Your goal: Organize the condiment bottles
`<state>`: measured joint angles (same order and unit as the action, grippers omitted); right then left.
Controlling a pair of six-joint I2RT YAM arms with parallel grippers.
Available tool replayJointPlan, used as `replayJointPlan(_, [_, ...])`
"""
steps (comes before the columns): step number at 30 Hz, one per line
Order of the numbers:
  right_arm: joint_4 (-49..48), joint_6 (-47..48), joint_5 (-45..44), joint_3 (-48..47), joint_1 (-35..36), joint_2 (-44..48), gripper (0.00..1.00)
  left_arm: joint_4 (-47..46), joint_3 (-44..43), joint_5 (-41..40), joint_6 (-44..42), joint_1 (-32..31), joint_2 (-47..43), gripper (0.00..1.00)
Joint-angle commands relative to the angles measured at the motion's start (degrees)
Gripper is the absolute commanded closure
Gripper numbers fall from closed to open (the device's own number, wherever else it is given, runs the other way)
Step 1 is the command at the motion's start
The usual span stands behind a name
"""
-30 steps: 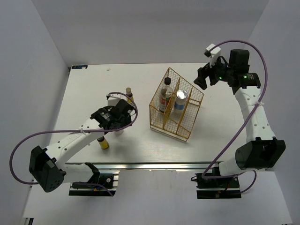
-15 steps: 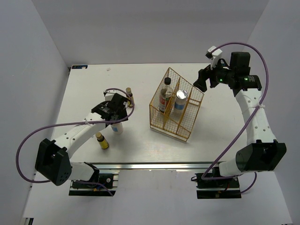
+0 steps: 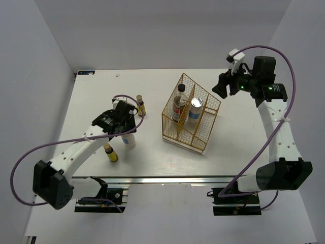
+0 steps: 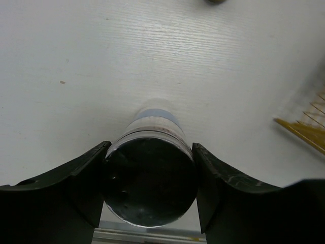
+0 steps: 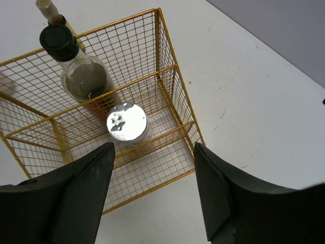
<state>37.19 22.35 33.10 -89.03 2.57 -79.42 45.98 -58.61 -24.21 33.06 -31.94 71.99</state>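
Left wrist view has the left fingers (image 4: 81,183) pressed against either side of a white bottle (image 4: 152,127). They pinch it just under its silver lid, which fills the gap between them. A blue band shows on the bottle's body below the lid, and its lower end points at the white tabletop (image 4: 101,61); whether the base touches the surface cannot be told. From the top camera this held bottle (image 3: 129,140) sits under the left wrist at the left-centre of the tabletop (image 3: 152,81). An amber bottle (image 3: 140,104) stands just beyond it, and a second amber bottle (image 3: 110,152) stands nearer the front edge, beside the left arm. Over on the right, the right fingers (image 5: 76,193) are spread wide with nothing between them, hanging in the air above the far right side of the gold wire basket (image 5: 167,96). Inside the basket a tall clear bottle (image 5: 81,76) with a dark cap stands upright in one compartment. A second white bottle (image 5: 127,124) with a shiny lid stands in the neighbouring compartment, with a wire divider between the two. In the top view the basket (image 3: 203,142) stands right of centre, well apart from the held bottle.
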Motion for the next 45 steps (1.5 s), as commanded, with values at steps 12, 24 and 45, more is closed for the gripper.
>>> replayJointPlan(12, [-2.7,-5.1,1.6,-0.4,-0.5,0.8,1.00,1.5,-19.3,28.1,-9.2,0.1,-18.0,1.00])
replayJointPlan(24, [-3.6,-5.5,-0.8,2.1,-1.2,2.6,1.00,-4.7,-41.7,37.2,-11.5,-9.1,1.7,1.00])
replayJointPlan(45, [-4.4,-5.9,-0.6,7.7,-6.0,6.6,1.00,-1.3,-61.8,17.1,-26.3,-23.4,30.1,1.00])
